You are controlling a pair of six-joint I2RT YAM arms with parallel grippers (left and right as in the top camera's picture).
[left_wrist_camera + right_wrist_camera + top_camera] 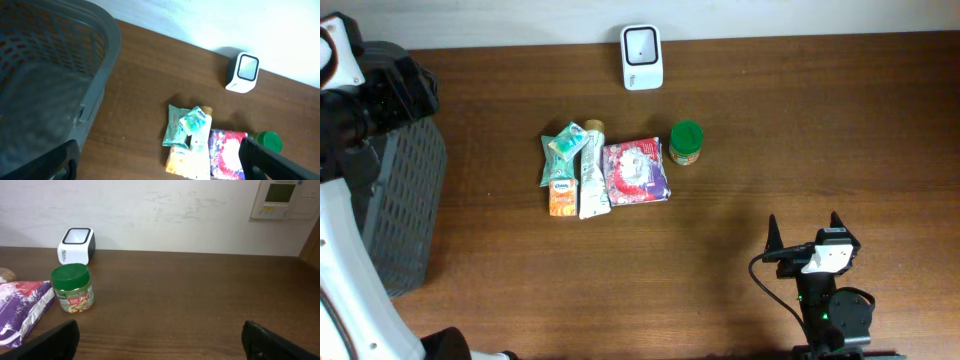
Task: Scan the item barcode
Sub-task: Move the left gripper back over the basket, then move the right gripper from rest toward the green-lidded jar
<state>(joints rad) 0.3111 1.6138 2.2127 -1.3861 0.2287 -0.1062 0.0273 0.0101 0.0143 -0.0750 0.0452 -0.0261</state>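
Groceries awaiting the scanner (642, 57), a small white unit that stands at the far edge of the wooden surface (800, 120) by the wall. In front of it, mid-surface, a green packet (563, 150), an orange carton (561, 196), a white tube (593, 172) and a purple packet (636, 172) lie flat, pressed side by side. A jar (686, 142) with a green lid stands upright just beside the purple packet's far right corner. The left pincer (159, 155) hangs released above the far end of the grey basket (395, 190) at the left end, its fingers spread wide with nothing between them. The basket's inside is blurred, so what it contains cannot be made out. The right pincer (804, 235) sits low at the near right, well apart from the goods, likewise released and empty, facing the wall, to the right of the jar and the scanner.
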